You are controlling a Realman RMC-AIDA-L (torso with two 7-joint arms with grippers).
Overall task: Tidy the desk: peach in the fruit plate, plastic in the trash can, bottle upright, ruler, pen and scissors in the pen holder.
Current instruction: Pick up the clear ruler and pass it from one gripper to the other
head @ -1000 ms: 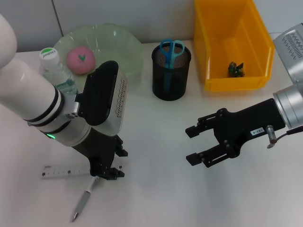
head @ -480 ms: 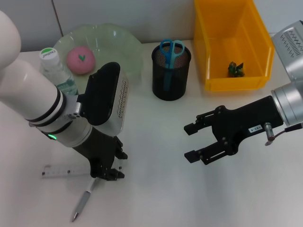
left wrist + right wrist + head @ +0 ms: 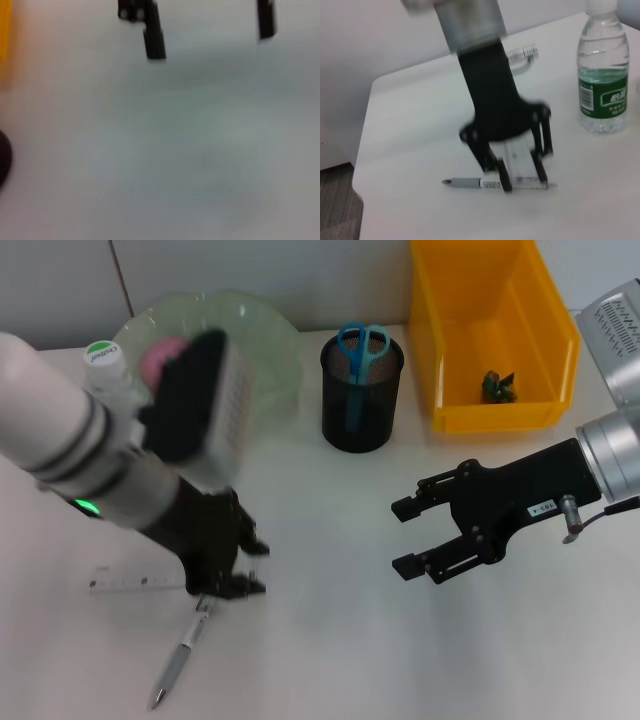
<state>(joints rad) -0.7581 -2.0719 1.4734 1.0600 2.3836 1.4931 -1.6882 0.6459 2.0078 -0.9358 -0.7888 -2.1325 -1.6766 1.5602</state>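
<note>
My left gripper (image 3: 228,585) is down at the table's front left, shut across the near end of the clear ruler (image 3: 130,581). In the right wrist view its fingers (image 3: 492,167) straddle the ruler (image 3: 522,162). The grey pen (image 3: 180,658) lies just in front of it. The water bottle (image 3: 103,362) stands upright behind my left arm. A pink peach (image 3: 160,352), partly hidden, lies in the green fruit plate (image 3: 270,350). Blue scissors (image 3: 362,342) stand in the black mesh pen holder (image 3: 360,405). Crumpled plastic (image 3: 497,387) lies in the yellow bin (image 3: 490,415). My right gripper (image 3: 405,537) hovers open at mid-right, holding nothing.
The left wrist view shows bare white table, with the right gripper's fingers (image 3: 155,35) farther off. A pale wall runs behind the table. The pen (image 3: 467,183) lies close beside the ruler's end.
My left arm has swung back and to the left, and its gripper and the ruler have shifted slightly away from the front edge. The pen and my right gripper have stayed put.
</note>
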